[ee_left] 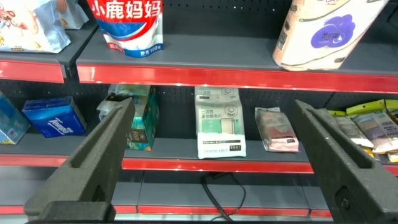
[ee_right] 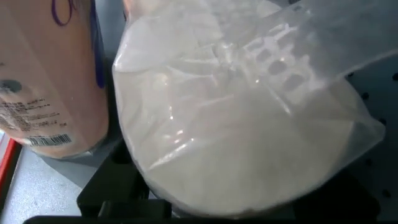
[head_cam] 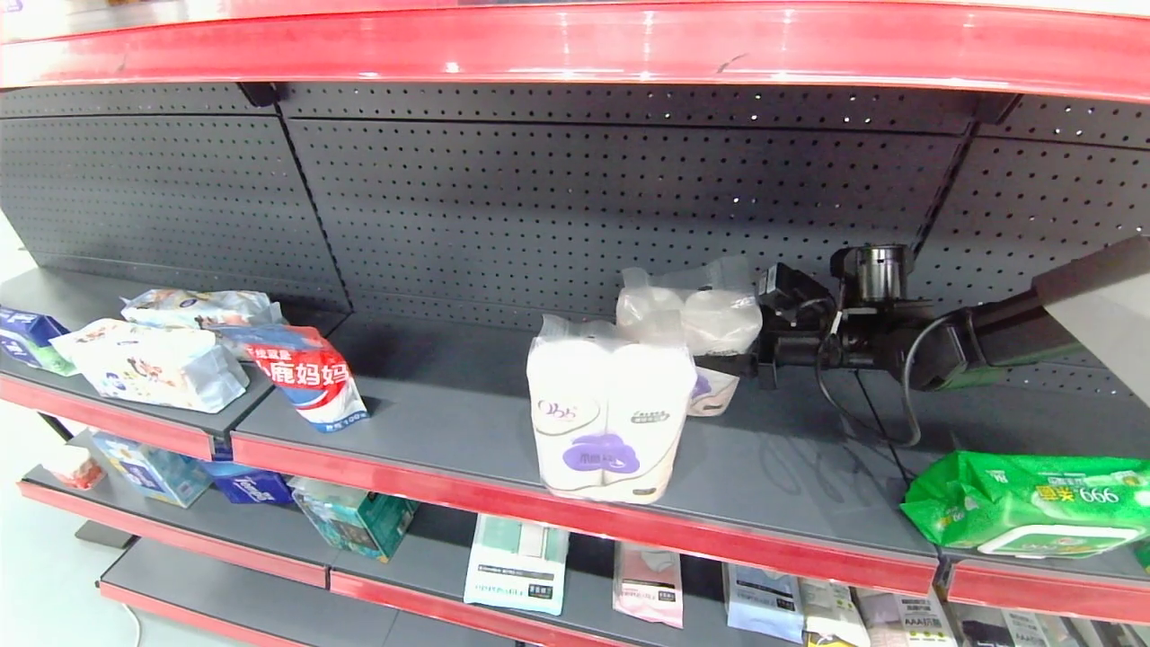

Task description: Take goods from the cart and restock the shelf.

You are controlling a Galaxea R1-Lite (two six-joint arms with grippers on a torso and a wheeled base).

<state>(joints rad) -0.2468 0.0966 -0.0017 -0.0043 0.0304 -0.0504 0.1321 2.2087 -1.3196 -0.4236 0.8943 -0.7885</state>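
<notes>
Two plastic-wrapped toilet paper packs stand on the grey shelf (head_cam: 449, 395). The front pack (head_cam: 609, 409) is upright near the red front edge. The rear pack (head_cam: 710, 323) is just behind it and to the right, and my right gripper (head_cam: 741, 359) is shut on it from the right side. In the right wrist view the rear pack (ee_right: 236, 143) sits close against the camera, with the front pack (ee_right: 50, 74) beside it. My left gripper (ee_left: 214, 106) is open and holds nothing, low in front of the lower shelves; the front pack (ee_left: 323, 31) is above it.
A green wipes pack (head_cam: 1024, 503) lies at the shelf's right end. A red and blue bag (head_cam: 305, 373) and white bags (head_cam: 148, 364) sit to the left. Boxed and bagged goods (head_cam: 517, 562) stand on the shelf below. A pegboard wall closes the back.
</notes>
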